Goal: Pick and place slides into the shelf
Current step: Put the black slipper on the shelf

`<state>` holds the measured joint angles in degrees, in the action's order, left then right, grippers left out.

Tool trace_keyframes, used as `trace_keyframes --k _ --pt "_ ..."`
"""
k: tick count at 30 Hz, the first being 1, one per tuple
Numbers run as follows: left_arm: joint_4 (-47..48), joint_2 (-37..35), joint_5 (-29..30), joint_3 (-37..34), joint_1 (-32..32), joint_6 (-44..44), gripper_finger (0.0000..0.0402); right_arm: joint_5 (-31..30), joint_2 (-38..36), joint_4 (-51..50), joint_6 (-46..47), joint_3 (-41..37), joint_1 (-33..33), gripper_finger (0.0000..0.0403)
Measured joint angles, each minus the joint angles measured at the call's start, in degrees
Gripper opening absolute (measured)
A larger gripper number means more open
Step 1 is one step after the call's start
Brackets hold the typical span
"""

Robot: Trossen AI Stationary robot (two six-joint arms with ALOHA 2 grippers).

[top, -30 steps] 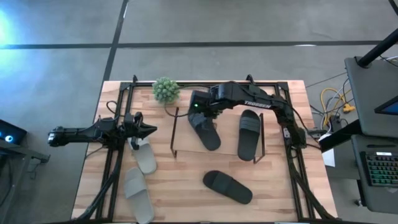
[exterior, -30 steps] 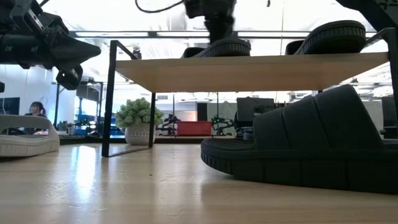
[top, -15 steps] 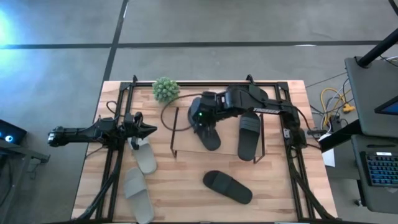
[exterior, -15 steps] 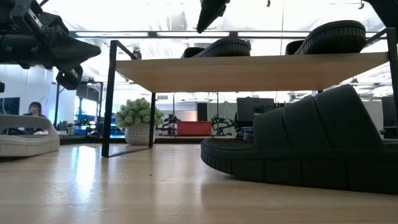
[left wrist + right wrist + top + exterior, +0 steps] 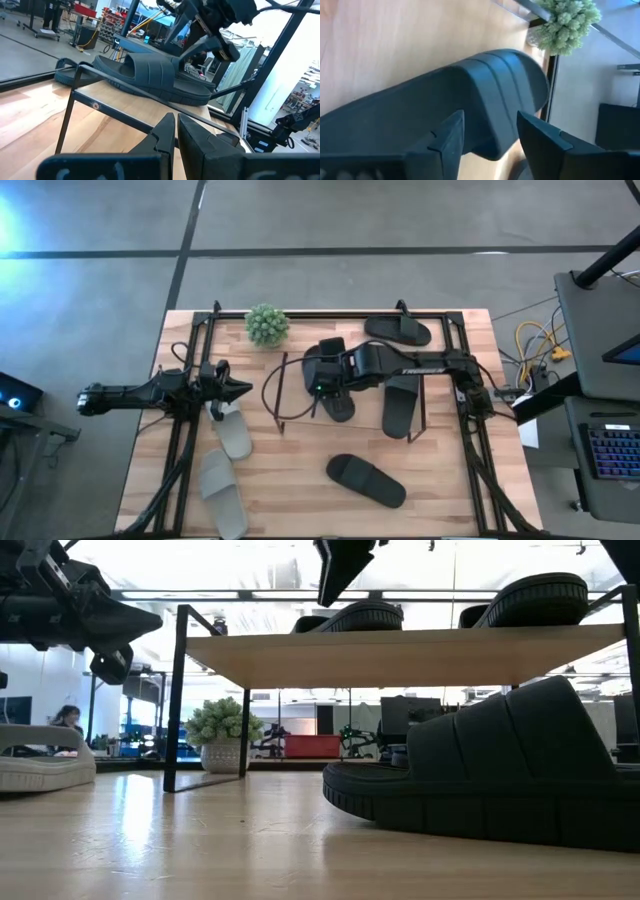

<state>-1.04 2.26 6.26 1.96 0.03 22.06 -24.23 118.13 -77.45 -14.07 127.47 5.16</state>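
Note:
Two black slides lie on the shelf's pale top board: one at its left part, one at its right part. My right gripper hangs open just above the left slide's strap, clear of it. My left gripper waits shut off the shelf's left end, above the table. Another black slide rests sole down on the table near the front.
Two pale slides lie on the table at the near left, below my left gripper. A black slide lies behind the shelf at the far edge. A small potted plant stands at the far left. Black rail frames run along both table sides.
My right gripper has opened above the left black slide, risen slightly and drawn a little toward the table's near edge. The slide stays where it was on the shelf's top board.

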Motion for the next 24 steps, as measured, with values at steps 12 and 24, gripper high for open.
trace_keyframes --k 12,24 --pt "0.00 -0.03 0.00 -0.01 -0.01 -0.02 0.0006 -8.02 0.00 5.35 -4.05 -6.57 0.20 0.0184" --pt "0.00 -0.02 -0.02 0.00 -0.02 -0.02 0.0006 -12.86 0.01 9.85 -4.68 -10.65 0.33 0.0127"
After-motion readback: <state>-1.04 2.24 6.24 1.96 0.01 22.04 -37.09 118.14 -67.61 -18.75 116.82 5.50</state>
